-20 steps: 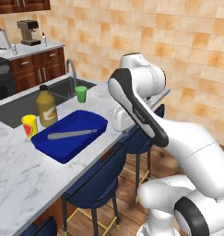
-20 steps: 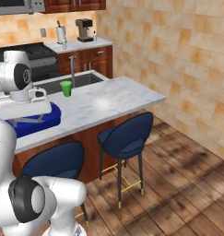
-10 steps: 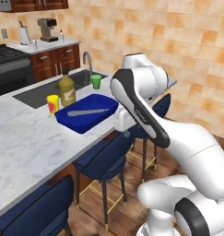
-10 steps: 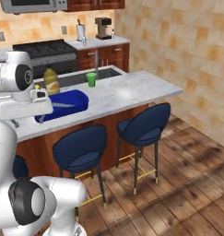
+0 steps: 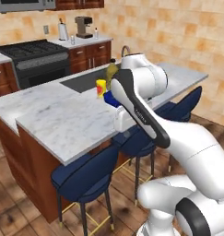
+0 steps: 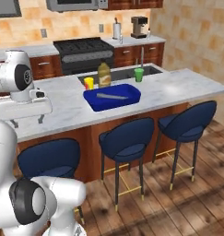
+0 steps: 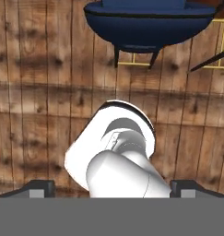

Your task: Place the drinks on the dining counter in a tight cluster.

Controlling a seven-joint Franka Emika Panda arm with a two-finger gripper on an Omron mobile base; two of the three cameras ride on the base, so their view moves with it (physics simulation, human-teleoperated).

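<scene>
On the dining counter [image 6: 182, 87], an amber-yellow juice jug [image 6: 103, 74] stands beside the built-in sink [image 6: 125, 73]. In the left base view the same jug [image 5: 112, 69] peeks out from behind my arm. My gripper [image 6: 27, 121] hangs open in front of the counter's near edge, well left of the jug, pointing down with nothing between its fingers. The hand view shows the two finger tips of the gripper [image 7: 111, 190] wide apart over the wood floor. The other drinks are clearly visible.
A short yellow cup [image 6: 89, 83] stands left of the jug and a green cup [image 6: 139, 74] to its right. A blue tray [image 6: 112, 97] holding a grey utensil lies in front. Navy stools [image 6: 127, 137] line the counter's front. A stove [image 6: 88, 53] stands behind.
The whole picture has shifted, so the base and its cameras have moved along the counter. The jug, cups and tray now appear farther off. The gripper stays open.
</scene>
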